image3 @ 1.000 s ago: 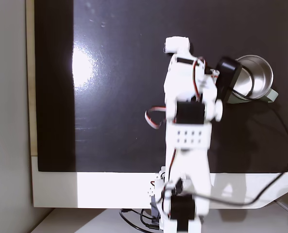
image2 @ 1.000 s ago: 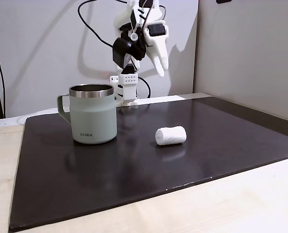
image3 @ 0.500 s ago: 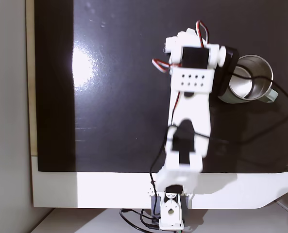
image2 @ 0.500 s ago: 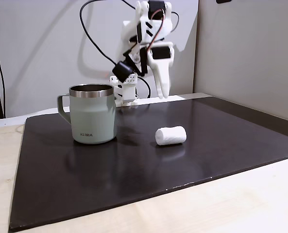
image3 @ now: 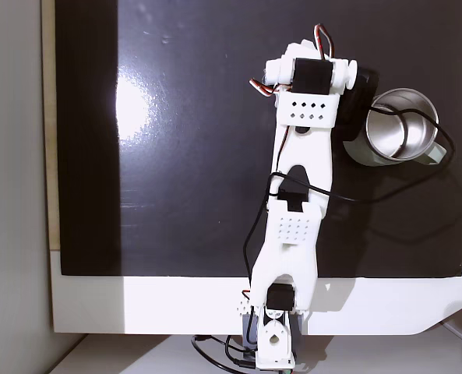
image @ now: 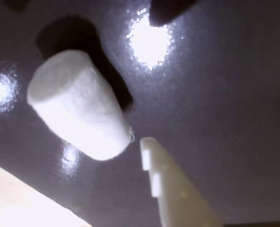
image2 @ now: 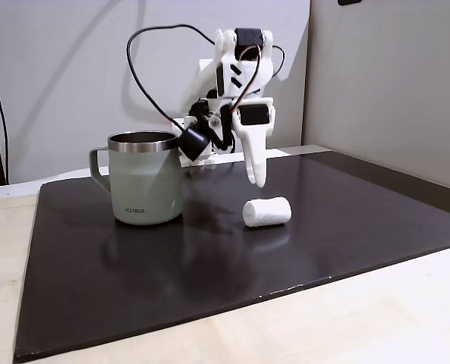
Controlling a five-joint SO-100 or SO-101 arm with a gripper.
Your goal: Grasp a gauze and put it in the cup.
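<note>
The gauze is a small white roll lying on its side on the black mat, right of the cup. The cup is a sage-green mug with a steel rim, standing upright; from above its steel inside shows bare. My white gripper points down, hanging just above and slightly behind the gauze without touching it. In the wrist view the gauze lies close ahead of the gripper, whose two fingers stand apart, open with nothing held.
The black mat covers most of the pale table, with free room left of the arm in the view from above. The arm's base and black cables stand behind the cup. A grey wall panel closes the right side.
The arm has stretched forward over the mat and the gripper has dropped from higher over the mat to just above the gauze. Gauze and cup have not moved.
</note>
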